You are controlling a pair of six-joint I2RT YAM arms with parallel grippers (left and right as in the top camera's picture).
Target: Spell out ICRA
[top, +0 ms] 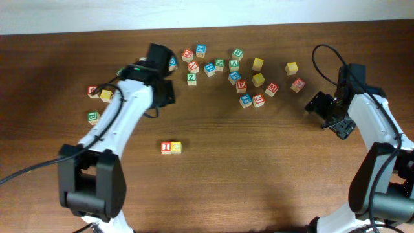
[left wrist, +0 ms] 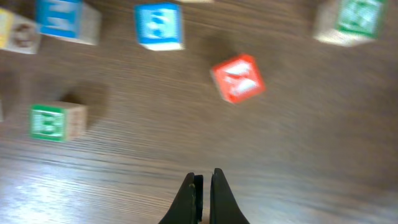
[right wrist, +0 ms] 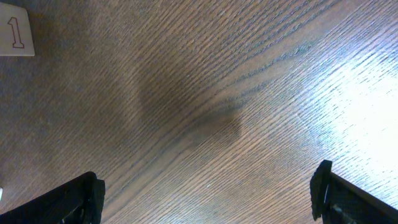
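Overhead: two placed blocks sit side by side out front, with the loose letter blocks clustered behind. Left gripper clenched on nothing near a blurred red block; right gripper spread wide, empty. Blocks look light, rigid, probably wood: pinch opposite flat faces.

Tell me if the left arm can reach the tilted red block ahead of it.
Probably yes: nothing lies between the left hand and the red block, though the hand is shut and must open first.
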